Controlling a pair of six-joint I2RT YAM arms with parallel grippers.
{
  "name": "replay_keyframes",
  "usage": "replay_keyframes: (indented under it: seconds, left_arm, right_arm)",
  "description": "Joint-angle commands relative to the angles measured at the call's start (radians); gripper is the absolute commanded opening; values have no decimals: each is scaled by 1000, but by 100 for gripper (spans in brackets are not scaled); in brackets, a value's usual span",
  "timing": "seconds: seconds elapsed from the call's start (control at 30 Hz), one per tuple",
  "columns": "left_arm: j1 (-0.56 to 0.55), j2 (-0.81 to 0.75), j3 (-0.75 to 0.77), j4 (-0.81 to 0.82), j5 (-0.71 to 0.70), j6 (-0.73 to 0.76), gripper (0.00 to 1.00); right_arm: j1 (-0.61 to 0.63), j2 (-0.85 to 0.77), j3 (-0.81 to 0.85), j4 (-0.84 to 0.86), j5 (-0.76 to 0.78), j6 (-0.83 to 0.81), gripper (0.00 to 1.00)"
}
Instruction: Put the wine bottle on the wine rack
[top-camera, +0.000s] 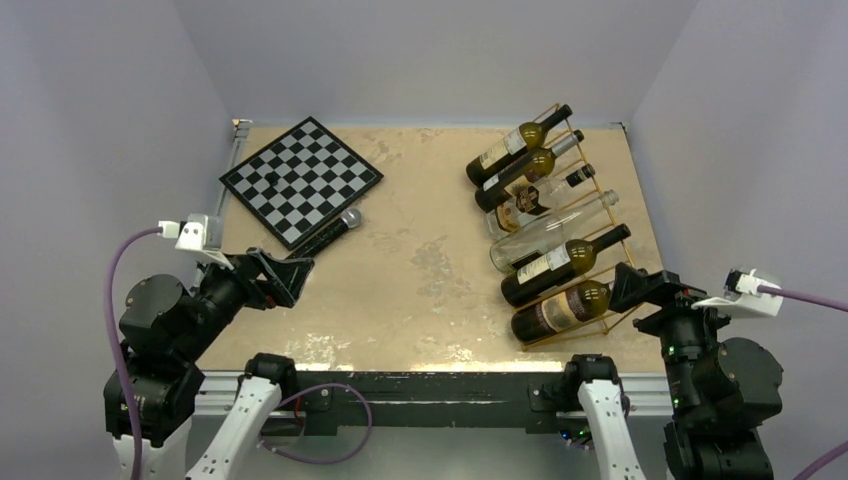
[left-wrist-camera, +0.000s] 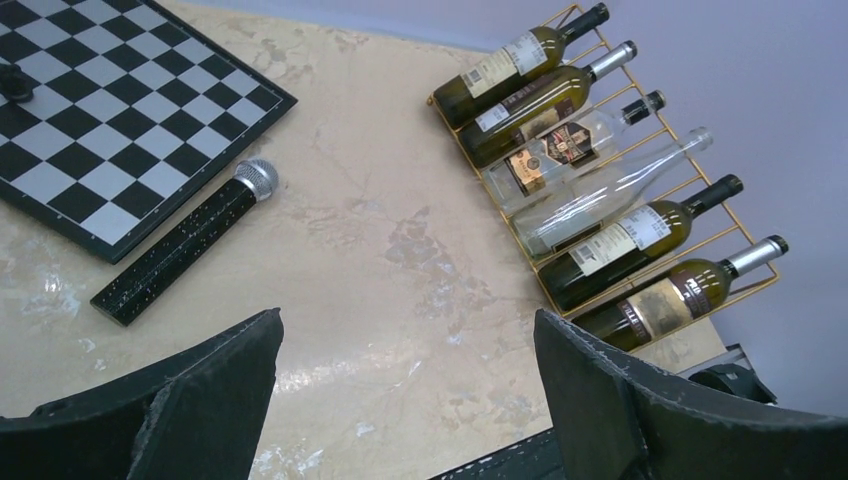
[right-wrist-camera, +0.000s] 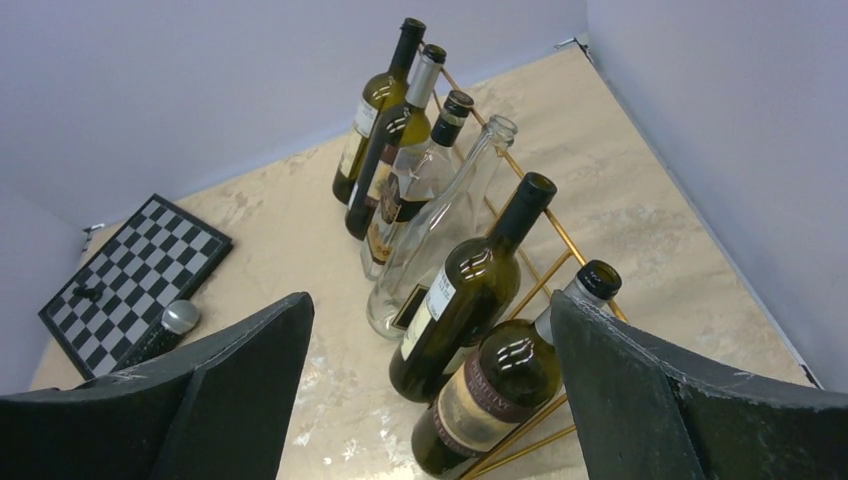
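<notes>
The gold wire wine rack (top-camera: 575, 335) stands at the right side of the table and holds several bottles lying slanted in its slots. The nearest one is a dark wine bottle (top-camera: 558, 310) with a dark red label and a silver neck. It rests in the front slot, as the right wrist view (right-wrist-camera: 490, 390) and left wrist view (left-wrist-camera: 665, 300) show. My right gripper (top-camera: 635, 285) is open and empty, just right of that bottle's neck and apart from it. My left gripper (top-camera: 285, 275) is open and empty above the table's near left.
A black-and-white chessboard (top-camera: 300, 180) lies at the far left with one dark piece on it. A black microphone (top-camera: 325, 235) lies along its near edge. Grey walls close in the table on three sides; the rack sits close to the right wall.
</notes>
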Motion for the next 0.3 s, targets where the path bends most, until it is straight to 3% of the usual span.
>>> replay_keyframes:
  seconds: [0.0, 0.27]
  left_arm:
    - [-5, 5, 90, -42, 42, 6, 99]
    - [-5, -12, 130, -46, -35, 4, 99]
  right_arm:
    - [1, -26, 24, -30, -36, 14, 93]
    - [1, -40, 59, -75, -45, 18, 93]
